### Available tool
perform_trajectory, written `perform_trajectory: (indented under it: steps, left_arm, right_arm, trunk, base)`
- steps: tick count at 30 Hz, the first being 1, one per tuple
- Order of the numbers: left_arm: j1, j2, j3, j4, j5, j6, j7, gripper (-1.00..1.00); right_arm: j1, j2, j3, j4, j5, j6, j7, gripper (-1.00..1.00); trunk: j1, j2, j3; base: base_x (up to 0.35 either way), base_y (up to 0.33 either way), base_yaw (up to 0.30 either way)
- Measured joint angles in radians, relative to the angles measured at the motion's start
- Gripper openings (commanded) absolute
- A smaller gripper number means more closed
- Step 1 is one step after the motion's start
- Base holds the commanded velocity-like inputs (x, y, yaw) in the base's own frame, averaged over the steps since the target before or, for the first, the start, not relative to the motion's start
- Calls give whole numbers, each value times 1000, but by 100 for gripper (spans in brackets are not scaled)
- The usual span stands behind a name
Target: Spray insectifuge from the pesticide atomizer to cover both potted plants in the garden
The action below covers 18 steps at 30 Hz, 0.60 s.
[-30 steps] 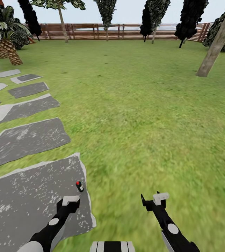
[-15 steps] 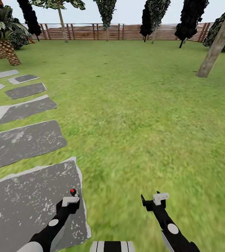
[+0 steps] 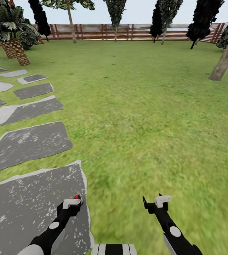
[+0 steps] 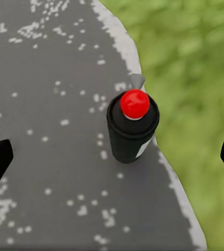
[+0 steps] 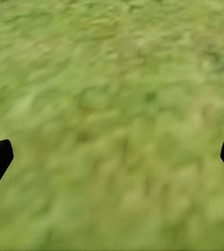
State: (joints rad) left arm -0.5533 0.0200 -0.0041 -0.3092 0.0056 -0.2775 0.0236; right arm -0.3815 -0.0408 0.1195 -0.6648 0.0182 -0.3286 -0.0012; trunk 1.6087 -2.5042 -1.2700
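Small black can with red round cap [image 4: 132, 125] upright on speckled grey paving slab [image 3: 29, 205], near its edge beside lawn [image 3: 146, 117]. Left gripper [image 4: 112, 157] spread wide above it; right gripper [image 5: 112, 157] spread wide over grass.

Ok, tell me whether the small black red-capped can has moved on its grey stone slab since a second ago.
No. The small black red-capped can sits at the grey stone slab's grass-side edge as before; only the camera shifted.

A small red-topped object [image 3: 77, 197] stands on the nearest grey stepping stone [image 3: 25, 205], just beyond the left gripper [image 3: 71, 203]; the right gripper [image 3: 162, 200] hangs over the lawn [image 3: 146, 117].
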Motion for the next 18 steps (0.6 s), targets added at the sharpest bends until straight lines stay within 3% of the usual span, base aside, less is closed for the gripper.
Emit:
perform_trajectory:
  steps: [5,18]
  left_arm:
    - [0,0,0,2,0,-1,0,100]
    - [0,-2,-1,1,-8,-42,-1,100]
  right_arm:
    - [0,0,0,0,0,-1,0,100]
    - [0,0,0,0,0,-2,0,100]
  trunk:
    - [1,0,-4]
    - [6,-3,-70]
  base:
    - [0,0,7]
    - [0,0,0]
